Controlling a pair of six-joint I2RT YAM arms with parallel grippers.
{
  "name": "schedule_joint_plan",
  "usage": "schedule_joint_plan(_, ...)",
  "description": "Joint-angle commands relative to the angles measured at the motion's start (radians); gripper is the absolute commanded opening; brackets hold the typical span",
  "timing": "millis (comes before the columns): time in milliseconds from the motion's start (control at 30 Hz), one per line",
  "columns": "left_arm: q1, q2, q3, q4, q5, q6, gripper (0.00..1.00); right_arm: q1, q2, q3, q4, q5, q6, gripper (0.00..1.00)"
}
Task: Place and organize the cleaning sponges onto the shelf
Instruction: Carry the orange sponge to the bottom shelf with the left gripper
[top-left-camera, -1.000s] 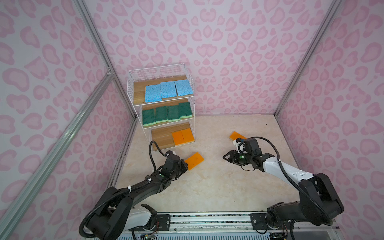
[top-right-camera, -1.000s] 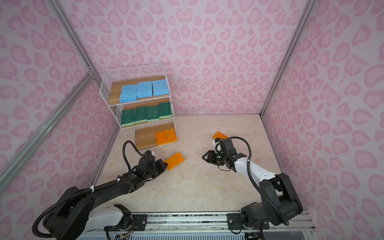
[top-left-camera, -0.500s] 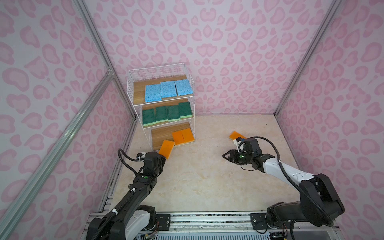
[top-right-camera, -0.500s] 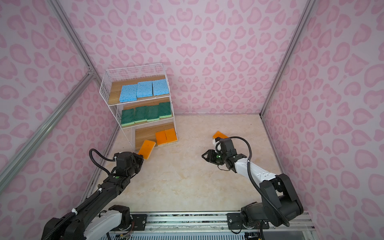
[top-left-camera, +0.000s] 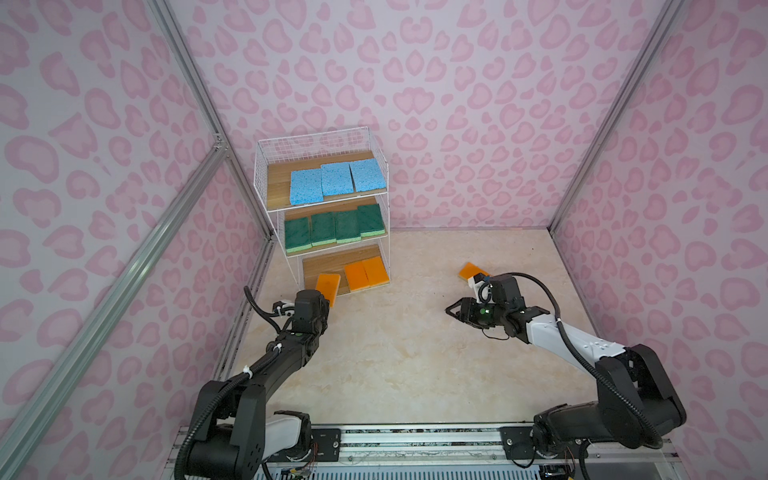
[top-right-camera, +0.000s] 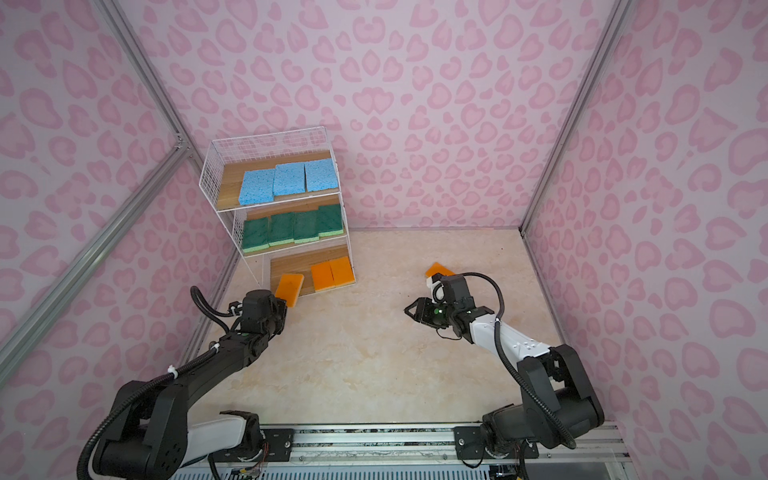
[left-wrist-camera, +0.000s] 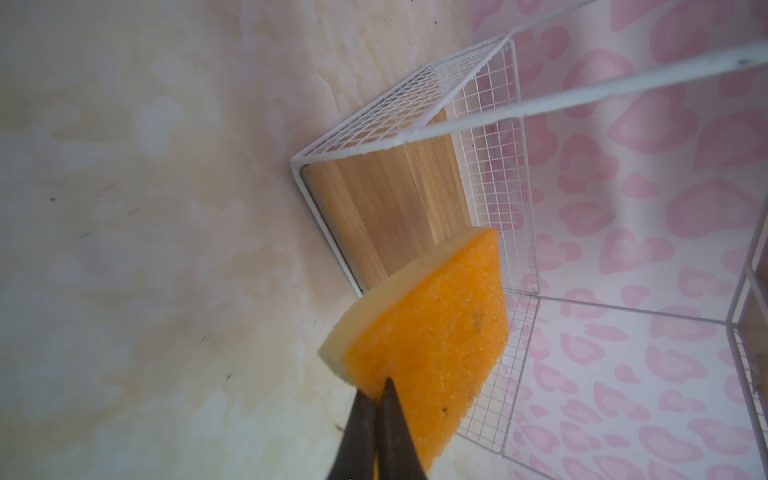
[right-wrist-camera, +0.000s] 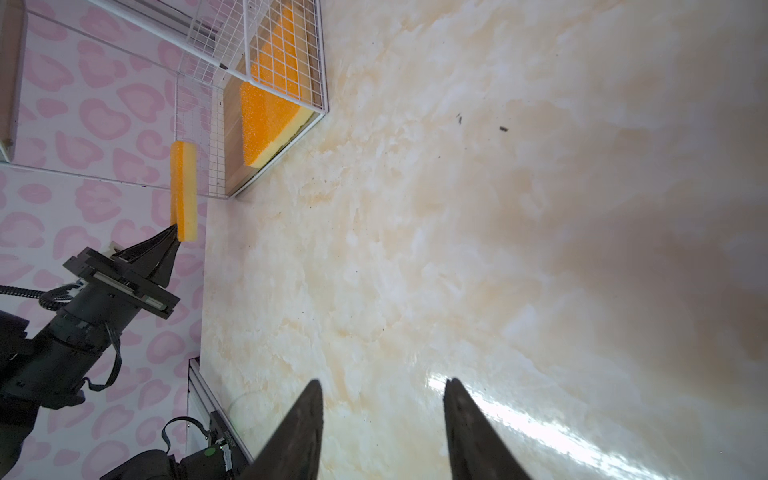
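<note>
Orange rectangular sponge with yellow foam base (top-left-camera: 327, 286): long axis aimed into the white wire-grid shelf (top-left-camera: 320, 139), far end at its lowest wooden board's (top-left-camera: 332, 262) front edge, coarse orange face upward. Left gripper (left-wrist-camera: 377, 388) is clamped on the sponge's near short end. Right gripper (right-wrist-camera: 384, 380) is half open and empty, well apart from the shelf.

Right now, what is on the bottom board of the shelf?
Two orange sponges lie side by side at its right end; the rest seen is bare wood. Its back is hidden under the board above.
</note>
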Motion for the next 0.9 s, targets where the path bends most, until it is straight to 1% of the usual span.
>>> schedule_joint_plan(0, -0.004, 0.057, 0.036, 0.088, -0.064, -0.032, 0.04, -0.005, 0.001, 0.008, 0.024, -0.014, -0.007, 0.48)
schedule_joint_plan(133, -0.005, 0.146, 0.067, 0.119, -0.078, -0.054, 0.04, -0.007, -0.007, 0.013, 0.015, -0.010, -0.013, 0.48)
schedule_joint_plan(267, -0.009, 0.213, 0.106, 0.146, -0.105, -0.026, 0.04, -0.009, -0.013, 0.013, 0.000, 0.004, -0.026, 0.48)
schedule_joint_plan(433, -0.011, 0.294, 0.151, 0.165, -0.106, -0.039, 0.04, -0.010, -0.017, 0.018, -0.004, 0.006, -0.027, 0.48)
schedule_joint_plan(867, -0.033, 0.426, 0.216, 0.177, -0.110, -0.050, 0.04, -0.013, -0.018, 0.014, -0.005, 0.012, -0.030, 0.48)
